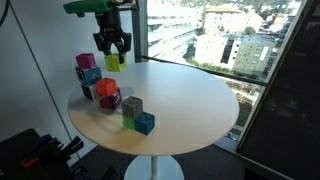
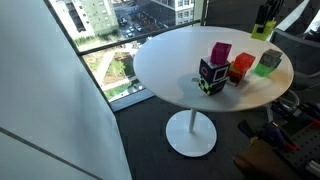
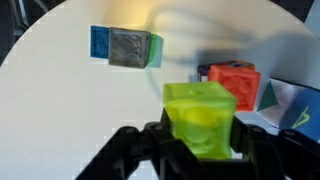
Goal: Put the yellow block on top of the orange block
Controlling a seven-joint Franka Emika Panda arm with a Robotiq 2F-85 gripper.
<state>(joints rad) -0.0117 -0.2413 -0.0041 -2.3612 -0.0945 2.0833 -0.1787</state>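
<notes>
Above the white table (image 1: 190,95), the end effector (image 1: 113,54) clamps the yellow block (image 1: 113,63).

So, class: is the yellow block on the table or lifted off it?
Lifted: the hand holds the yellow block clear above the table.

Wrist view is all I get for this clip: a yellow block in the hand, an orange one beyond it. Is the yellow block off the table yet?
Observer: Yes. In an exterior view the hand holds the yellow block in the air, clear of the table.
Reviewer: Is it over the orange block?
Observer: Not by an exterior view: it hangs to one side of the orange block, not above it.
Reviewer: Anything tall nearby?
Observer: A pink block stands beside the orange one, raised on another box; your view misses it.
</notes>
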